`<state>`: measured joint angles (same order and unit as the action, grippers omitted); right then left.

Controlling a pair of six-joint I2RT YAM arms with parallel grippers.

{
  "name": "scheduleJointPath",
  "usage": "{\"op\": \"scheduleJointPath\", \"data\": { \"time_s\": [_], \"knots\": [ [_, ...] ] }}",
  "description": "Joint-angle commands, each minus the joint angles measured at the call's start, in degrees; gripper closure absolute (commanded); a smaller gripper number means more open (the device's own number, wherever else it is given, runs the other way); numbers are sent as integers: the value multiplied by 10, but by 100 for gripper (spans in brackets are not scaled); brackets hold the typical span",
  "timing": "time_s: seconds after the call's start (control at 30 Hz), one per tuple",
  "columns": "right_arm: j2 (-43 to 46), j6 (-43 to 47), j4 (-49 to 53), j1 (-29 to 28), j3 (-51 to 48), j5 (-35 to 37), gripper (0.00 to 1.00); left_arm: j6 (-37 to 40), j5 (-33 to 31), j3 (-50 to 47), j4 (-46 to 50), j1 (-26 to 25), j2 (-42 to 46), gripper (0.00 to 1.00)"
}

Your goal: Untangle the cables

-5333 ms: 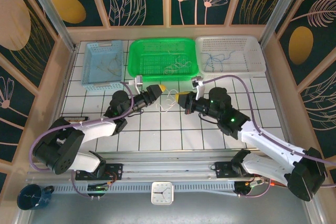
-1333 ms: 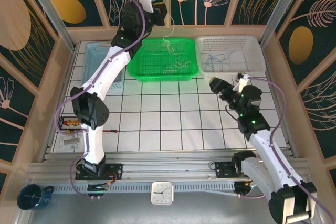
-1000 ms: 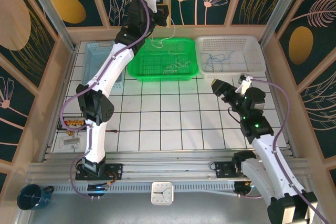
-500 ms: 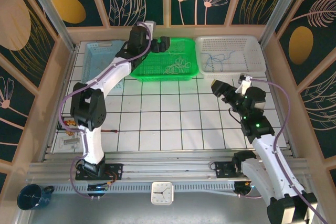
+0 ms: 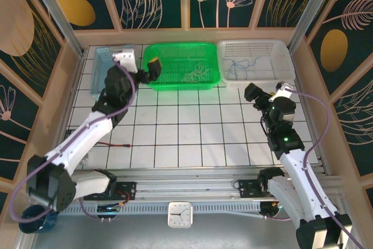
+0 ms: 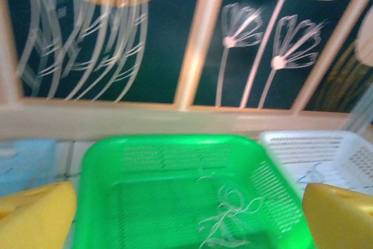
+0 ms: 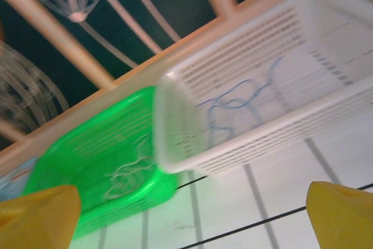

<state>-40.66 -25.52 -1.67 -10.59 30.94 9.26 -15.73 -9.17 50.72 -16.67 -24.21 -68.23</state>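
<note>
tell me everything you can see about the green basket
The green basket is a shallow rectangular tray of bright, slightly translucent-looking plastic, with rounded corners, a smooth rim, and slotted mesh walls and floor. It sits flat and upright on the white tiled table at its far edge, between a pale blue basket and a white basket, close beside each. A small loose tangle of thin pale cables lies on its floor, a little right of centre.

A counter (image 5: 204, 132) of white tiles with dark grout lines is seen. Along its far edge three baskets are set side by side: a blue basket (image 5: 100, 80) at the left, a green basket (image 5: 180, 84) in the middle, a white basket (image 5: 256, 45) at the right. A thin red strand (image 5: 116, 144) is laid on the tiles towards the near left.
</note>
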Motion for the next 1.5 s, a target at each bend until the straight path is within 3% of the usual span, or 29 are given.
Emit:
{"op": "scheduleJointPath", "data": {
  "time_s": [0.0,0.2,0.4,0.63,0.7,0.9,1.03,1.2,1.23,1.47],
  "knots": [
    [-10,35,-104,2,-53,147,1,3,-111,-105,-54,3,73,1],
    [-91,130,-198,4,-93,192,1,109,-236,-270,-189,14,185,1],
    [-191,191,-335,16,-138,210,1,149,-279,-350,-328,97,99,1],
    [-314,231,-516,30,-189,177,1,152,-247,-429,-550,112,-61,1],
    [-328,249,-553,29,-193,145,1,151,-227,-429,-563,121,-72,1],
    [-385,277,-750,48,-237,66,1,173,-85,-418,-596,160,-123,1],
    [-506,254,-926,89,-265,15,1,155,-54,-401,-588,185,-146,1],
    [-492,228,-795,134,-208,-80,1,140,-21,-397,-630,207,-198,1],
    [-484,224,-744,138,-189,-80,1,134,-7,-386,-594,214,-192,1],
    [-491,240,-753,123,-188,-75,1,123,-18,-380,-588,220,-194,1]
  ]
}}
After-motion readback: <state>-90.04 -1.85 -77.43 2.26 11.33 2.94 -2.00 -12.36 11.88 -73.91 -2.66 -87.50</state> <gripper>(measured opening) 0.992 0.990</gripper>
